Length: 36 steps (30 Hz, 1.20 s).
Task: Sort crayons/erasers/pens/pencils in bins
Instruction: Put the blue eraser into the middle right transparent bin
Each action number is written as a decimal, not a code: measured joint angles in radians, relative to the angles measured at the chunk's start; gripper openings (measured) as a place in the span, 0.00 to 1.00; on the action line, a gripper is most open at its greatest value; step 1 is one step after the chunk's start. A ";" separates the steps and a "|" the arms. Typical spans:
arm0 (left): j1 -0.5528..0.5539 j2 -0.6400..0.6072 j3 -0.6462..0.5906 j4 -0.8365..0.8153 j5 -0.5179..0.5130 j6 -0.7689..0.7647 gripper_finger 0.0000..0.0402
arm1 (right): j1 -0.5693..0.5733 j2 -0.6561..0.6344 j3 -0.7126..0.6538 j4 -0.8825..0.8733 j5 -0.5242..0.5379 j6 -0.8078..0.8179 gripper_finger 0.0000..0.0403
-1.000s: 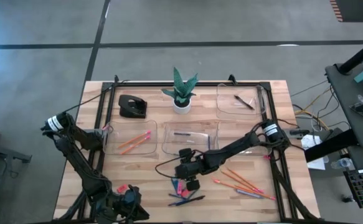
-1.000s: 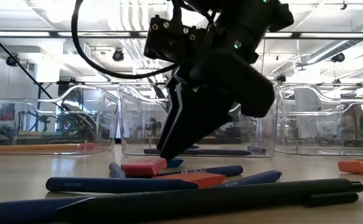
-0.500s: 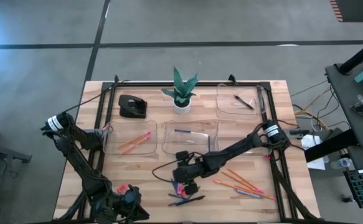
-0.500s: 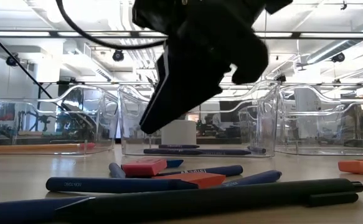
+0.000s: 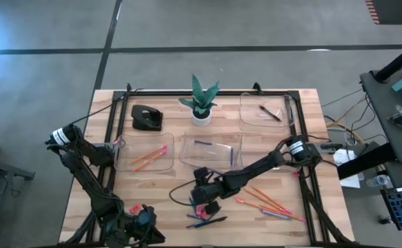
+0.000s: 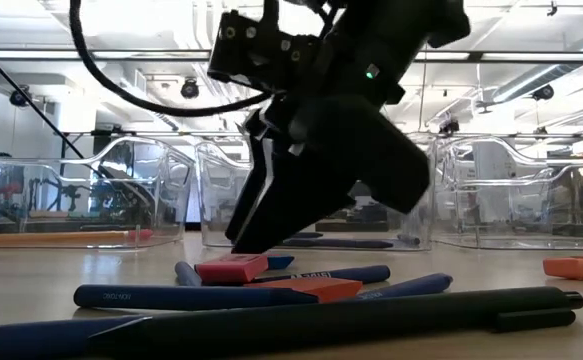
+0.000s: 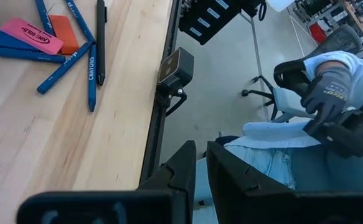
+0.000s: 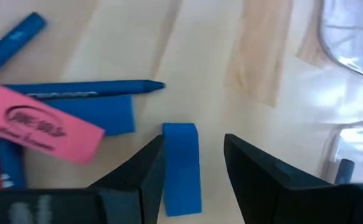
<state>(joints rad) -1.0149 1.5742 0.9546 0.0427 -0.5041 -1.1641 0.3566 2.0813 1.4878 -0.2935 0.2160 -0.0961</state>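
My right gripper (image 5: 202, 202) is open, low over a pile of erasers and blue crayons (image 5: 204, 217) near the table's front middle. In the right wrist view its fingers stand on either side of a small blue eraser (image 8: 182, 168) lying flat on the table. A pink eraser (image 8: 41, 132) lies on another blue block (image 8: 116, 116), beside a blue crayon (image 8: 75, 90). The low view shows the gripper's fingers (image 6: 254, 225) slanting down behind the pink eraser (image 6: 231, 267). Orange pencils (image 5: 266, 201) lie on the table to the right. My left gripper (image 7: 200, 163) is shut, off the near left edge.
A clear bin (image 5: 145, 153) holds orange pencils. A middle bin (image 5: 211, 151) holds dark sticks, and a far right bin (image 5: 263, 110) holds a pen. A potted plant (image 5: 202, 103) and a black desk object (image 5: 146, 117) stand at the back. A person sits beyond the near edge (image 7: 330, 99).
My right gripper has risen from the pile, shifted a little toward the table's left edge, and come down again over the erasers. The things in the pile have kept their places.
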 joint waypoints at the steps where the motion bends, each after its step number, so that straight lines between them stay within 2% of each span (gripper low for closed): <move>1: 0.000 0.000 0.000 0.000 0.000 0.000 0.06 | -0.004 0.002 0.000 0.000 0.003 0.003 0.38; 16: 0.000 0.000 0.000 0.000 0.006 -0.002 0.06 | 0.002 -0.040 -0.005 -0.022 -0.025 0.064 0.38; 19: 0.000 0.000 -0.001 0.001 0.006 -0.002 0.06 | 0.007 -0.063 0.007 -0.022 -0.023 0.164 0.38; 23: 0.000 0.000 -0.001 0.000 0.005 -0.002 0.06 | 0.007 -0.070 0.024 -0.012 -0.014 0.419 0.38; 25: 0.000 0.000 -0.001 0.000 0.005 -0.001 0.06 | 0.006 -0.062 0.021 -0.016 -0.011 0.489 0.38; 31: -0.001 0.000 -0.001 0.000 0.006 0.019 0.06 | 0.007 -0.033 0.020 -0.021 0.061 0.580 0.38; 36: -0.002 0.000 -0.001 0.000 0.010 0.023 0.06 | -0.004 -0.014 0.020 -0.048 0.072 0.546 0.38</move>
<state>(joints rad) -1.0164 1.5742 0.9535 0.0427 -0.4945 -1.1412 0.3523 2.0677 1.5074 -0.3417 0.2882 0.4497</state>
